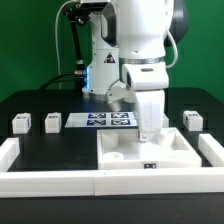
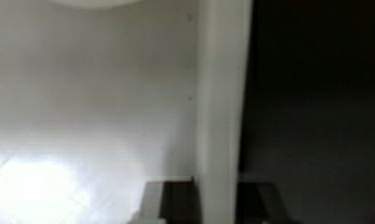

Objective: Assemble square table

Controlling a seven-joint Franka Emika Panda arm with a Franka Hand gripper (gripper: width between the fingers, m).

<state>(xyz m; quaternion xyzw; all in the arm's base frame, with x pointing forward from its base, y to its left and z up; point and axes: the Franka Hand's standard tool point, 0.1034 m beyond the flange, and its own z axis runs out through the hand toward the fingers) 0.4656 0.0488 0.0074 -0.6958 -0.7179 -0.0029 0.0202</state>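
The square table's top, a white slab (image 1: 135, 152) with a raised rim, lies flat at the front middle of the black table. My gripper (image 1: 150, 135) reaches straight down onto its far edge, towards the exterior view's right. In the wrist view the white rim (image 2: 219, 110) runs between the two dark fingers (image 2: 173, 203), and my gripper (image 2: 219, 205) is shut on it. The slab's bright inner face (image 2: 95, 120) fills one side. Four small white leg blocks stand behind: two (image 1: 19, 123) (image 1: 52, 122) on the exterior view's left and two (image 1: 192, 120) on its right.
The marker board (image 1: 105, 120) lies behind the slab, next to the arm's base (image 1: 100, 75). Long white border rails (image 1: 50, 181) run along the front and up both sides (image 1: 212, 150). Dark table surface (image 2: 317, 100) lies beyond the rim in the wrist view.
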